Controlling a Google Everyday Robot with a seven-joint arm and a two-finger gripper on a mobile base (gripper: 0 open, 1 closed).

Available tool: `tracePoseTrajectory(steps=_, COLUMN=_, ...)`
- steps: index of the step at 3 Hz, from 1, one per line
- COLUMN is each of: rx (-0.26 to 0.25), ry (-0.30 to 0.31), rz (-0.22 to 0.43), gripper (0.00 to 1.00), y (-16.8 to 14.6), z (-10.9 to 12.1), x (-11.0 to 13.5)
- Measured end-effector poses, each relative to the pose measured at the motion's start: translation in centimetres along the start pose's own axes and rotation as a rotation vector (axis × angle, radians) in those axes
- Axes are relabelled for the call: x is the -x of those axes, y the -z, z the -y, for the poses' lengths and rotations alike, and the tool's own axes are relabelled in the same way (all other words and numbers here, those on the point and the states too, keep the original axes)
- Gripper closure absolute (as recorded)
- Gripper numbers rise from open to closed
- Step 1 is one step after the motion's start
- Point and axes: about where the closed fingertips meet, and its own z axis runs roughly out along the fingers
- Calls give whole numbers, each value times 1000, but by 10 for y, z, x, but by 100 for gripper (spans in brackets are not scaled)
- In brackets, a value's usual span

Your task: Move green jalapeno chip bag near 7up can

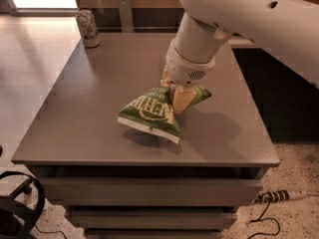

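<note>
The green jalapeno chip bag (148,109) hangs tilted just above the grey table (89,108), near its middle, with a shadow under its white lower end. My gripper (176,95) comes down from the big white arm (239,19) and is shut on the bag's right end. The 7up can (87,28), pale with green and red markings, stands upright at the table's far left corner, well away from the bag.
The table's front edge runs just below the bag. A dark wall and a post (124,11) stand behind the table. A power strip and cable (274,197) lie on the floor at the right. A black object (15,213) sits at the bottom left.
</note>
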Motion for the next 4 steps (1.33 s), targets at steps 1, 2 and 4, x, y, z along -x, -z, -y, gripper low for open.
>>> tracePoseTrajectory(steps=1, rx=-39, ry=75, rz=-50, gripper=100, y=23, z=37, x=18)
tracePoseTrajectory(steps=2, rx=-105, ry=146, rz=-58, gripper=100, y=41, z=73, x=36)
tracePoseTrajectory(steps=4, rx=-234, ry=205, rz=-77, gripper=100, y=63, z=138, x=48)
